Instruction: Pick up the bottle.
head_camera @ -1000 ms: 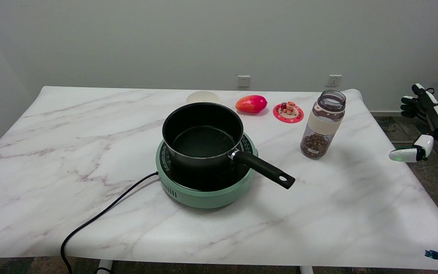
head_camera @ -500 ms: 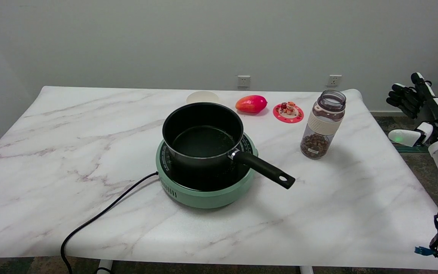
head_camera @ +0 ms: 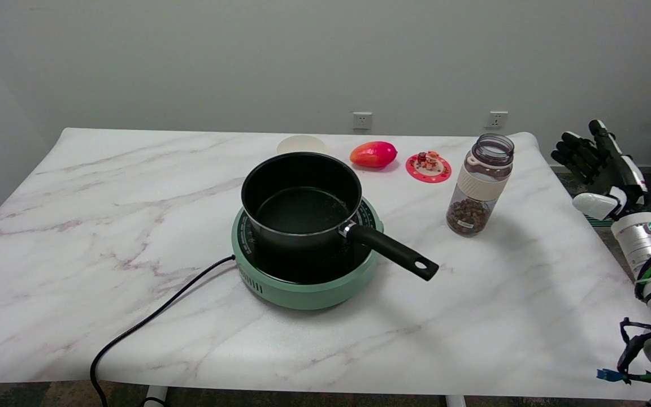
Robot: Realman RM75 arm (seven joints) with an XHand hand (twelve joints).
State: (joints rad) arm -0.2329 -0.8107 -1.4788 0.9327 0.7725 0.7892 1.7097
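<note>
The bottle (head_camera: 480,185) stands upright on the right side of the white marble table (head_camera: 105,226). It is clear, has no lid, wears a cream band around its shoulder, and holds brown pieces at the bottom. My right hand (head_camera: 599,169) hovers beyond the table's right edge, well to the right of the bottle and apart from it. Its fingers are spread and it holds nothing.
A black saucepan (head_camera: 303,200) sits on a green hotplate (head_camera: 306,271) at the middle, its handle (head_camera: 390,251) pointing toward the bottle's side. A black cord (head_camera: 150,322) trails off the front-left. A cream lid (head_camera: 301,144), a red mango (head_camera: 373,154) and a pink coaster (head_camera: 428,167) lie at the back.
My right hand has stayed at about the same height at the table's right side and shifted left toward the table. The bottle and everything else have stayed put.
</note>
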